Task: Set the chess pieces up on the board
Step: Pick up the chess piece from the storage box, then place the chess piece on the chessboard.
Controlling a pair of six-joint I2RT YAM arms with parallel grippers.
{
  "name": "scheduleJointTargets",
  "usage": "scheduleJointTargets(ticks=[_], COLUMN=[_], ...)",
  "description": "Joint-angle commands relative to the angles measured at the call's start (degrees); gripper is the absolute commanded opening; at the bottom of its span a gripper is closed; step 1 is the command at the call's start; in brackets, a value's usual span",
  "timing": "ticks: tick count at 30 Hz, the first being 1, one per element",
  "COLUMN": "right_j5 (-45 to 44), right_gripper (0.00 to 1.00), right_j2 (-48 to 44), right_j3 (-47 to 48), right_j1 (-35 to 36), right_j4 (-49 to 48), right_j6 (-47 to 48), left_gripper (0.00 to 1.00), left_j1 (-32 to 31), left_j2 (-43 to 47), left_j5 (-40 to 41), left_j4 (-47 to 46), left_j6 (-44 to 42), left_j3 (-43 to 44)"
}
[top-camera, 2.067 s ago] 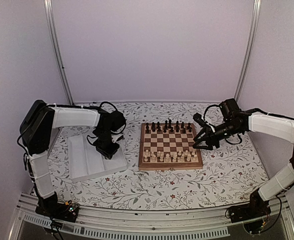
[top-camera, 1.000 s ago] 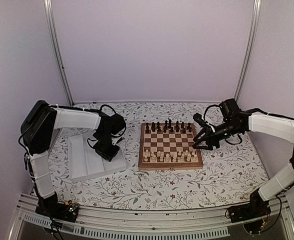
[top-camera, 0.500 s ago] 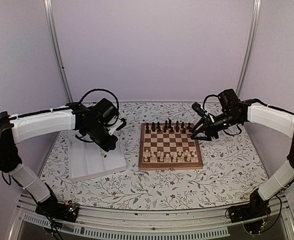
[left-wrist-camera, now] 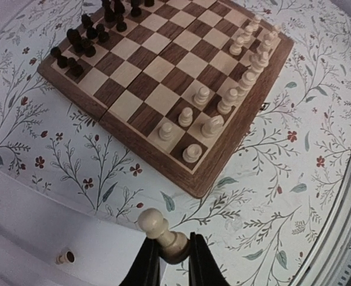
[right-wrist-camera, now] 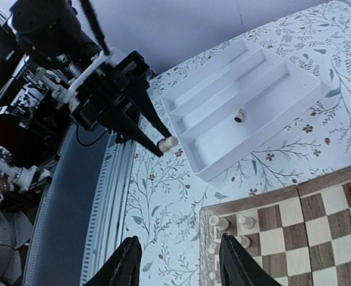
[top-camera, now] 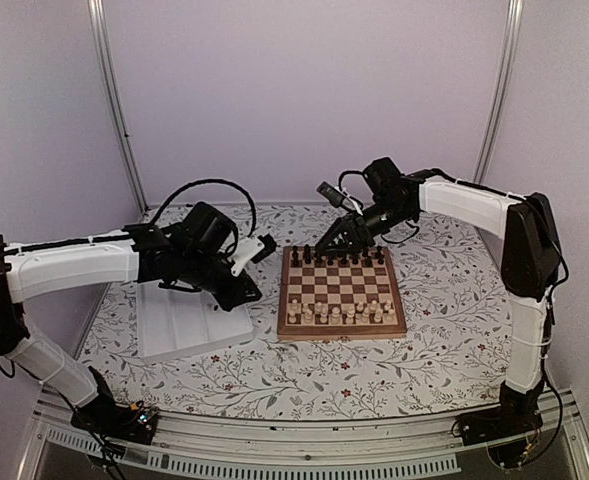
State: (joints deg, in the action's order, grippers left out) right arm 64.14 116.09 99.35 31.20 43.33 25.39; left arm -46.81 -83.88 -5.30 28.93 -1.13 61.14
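While left claw (left-wrist-camera: 168, 262) pinches pale pawn (left-wrist-camera: 161, 233) (tilted), right claw (right-wrist-camera: 176, 271) gapes, empty.

White compartment tray (top-camera: 174, 325), floral tablecloth (top-camera: 454, 340), dark chessmen (top-camera: 336, 254) on far rows

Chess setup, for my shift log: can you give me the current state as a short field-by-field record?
left gripper: shut on a pale chess piece, held above the table between tray and board
right gripper: open, empty, over the board's far left corner
board: dark pieces along the far edge, pale pieces along the near edge
white tray: one small piece left in a compartment
table: floral cloth
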Motion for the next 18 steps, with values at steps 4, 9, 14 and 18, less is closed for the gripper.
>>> scheduleJointTargets(ticks=[4, 9, 14, 18], right_j5=[10.7, 12.6, 15.3, 17.4], right_gripper=[0.52, 0.52, 0.52, 0.47], right_j2=[8.7, 9.8, 10.3, 10.2], right_j3=[7.6, 6.7, 6.6, 6.3], right_j1=[3.5, 5.6, 6.8, 7.2], right_j4=[4.6, 4.5, 4.7, 5.1], right_j6=[-8.3, -9.1, -8.5, -7.8], left_gripper=[0.15, 0.15, 0.15, 0.15], left_j1=[-4.1, -5.8, -6.9, -7.2], left_j2=[-0.6, -3.4, -5.4, -6.1], left_j5=[-4.6, -5.5, -5.7, -5.8], left_j4=[-7.2, -8.0, -8.0, -7.9], left_j6=[-1.1, -1.5, -1.8, -2.0], left_j3=[3.7, 6.8, 8.8, 9.6])
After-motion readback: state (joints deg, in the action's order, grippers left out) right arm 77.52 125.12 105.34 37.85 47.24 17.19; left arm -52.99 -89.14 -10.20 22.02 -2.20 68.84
